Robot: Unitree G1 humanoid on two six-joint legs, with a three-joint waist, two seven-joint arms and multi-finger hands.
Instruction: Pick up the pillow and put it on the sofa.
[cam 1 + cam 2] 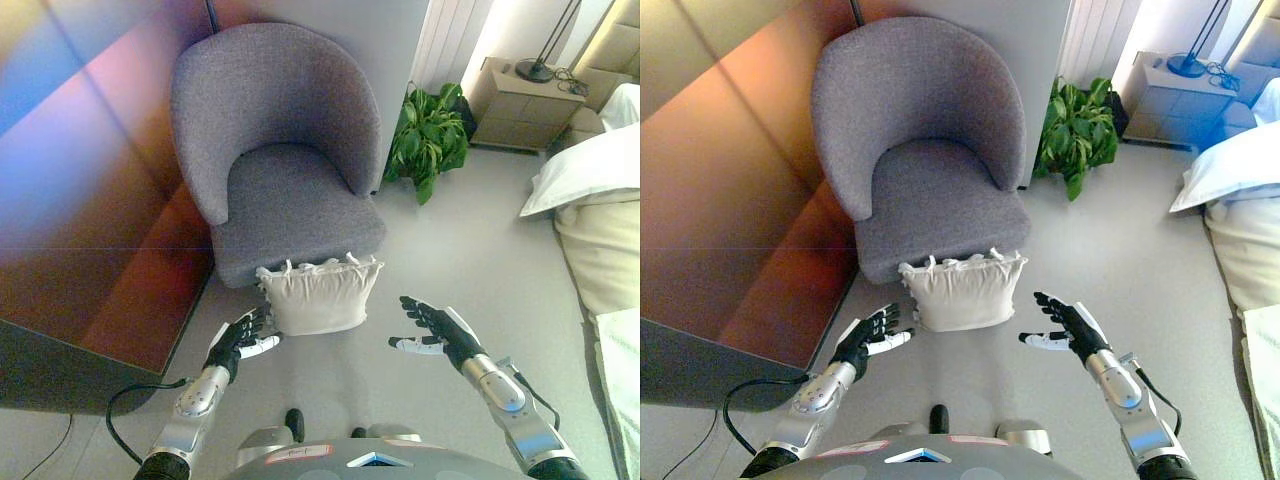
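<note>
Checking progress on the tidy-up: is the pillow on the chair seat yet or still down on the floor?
Still on the floor. The pillow stands upright against the front of the grey armchair, below its seat, with neither hand holding it.

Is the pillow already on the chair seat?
No, the pillow stands on the floor against the chair's front edge, between both open hands.

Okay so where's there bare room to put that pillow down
The grey chair has a bare seat, bordered by its curved back. Bare floor also runs between chair, plant and bedding. It is crowded where the pillow leans against the chair front.
</note>
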